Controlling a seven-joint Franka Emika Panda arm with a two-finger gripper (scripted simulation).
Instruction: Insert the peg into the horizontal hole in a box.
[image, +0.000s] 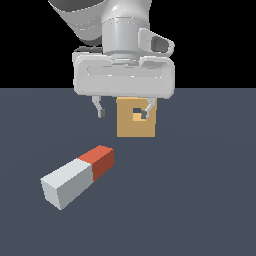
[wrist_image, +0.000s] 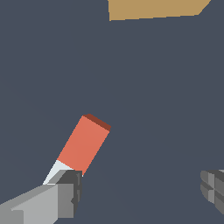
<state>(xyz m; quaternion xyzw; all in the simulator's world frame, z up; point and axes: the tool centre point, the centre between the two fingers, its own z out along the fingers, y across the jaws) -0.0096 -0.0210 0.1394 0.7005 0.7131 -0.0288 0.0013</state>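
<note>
The peg (image: 78, 176) lies flat on the dark floor (image: 200, 200), its pale grey end toward the exterior camera and its red end pointing away toward the box (image: 136, 118), from which it is well apart. The box stands upright farther back, with the hole (image: 137, 116) in the face turned toward that camera. The gripper (image: 125, 111) hangs above the floor between peg and box, its jaws spread wide and holding nothing. The main risk, as I judge it, is a poor grasp: the peg lies at an angle to the line between the fingers, so closing without turning the wrist could catch its corners and twist it or push it aside. A tilted peg would then jam at the hole, which looks barely wider than the bar. The exterior view shows the hole, the peg's full length and the gripper's height. The wrist view instead shows one fingertip (wrist_image: 70, 192) overlapping the peg's pale part, the other finger well clear of it, and only an edge of the box.
</note>
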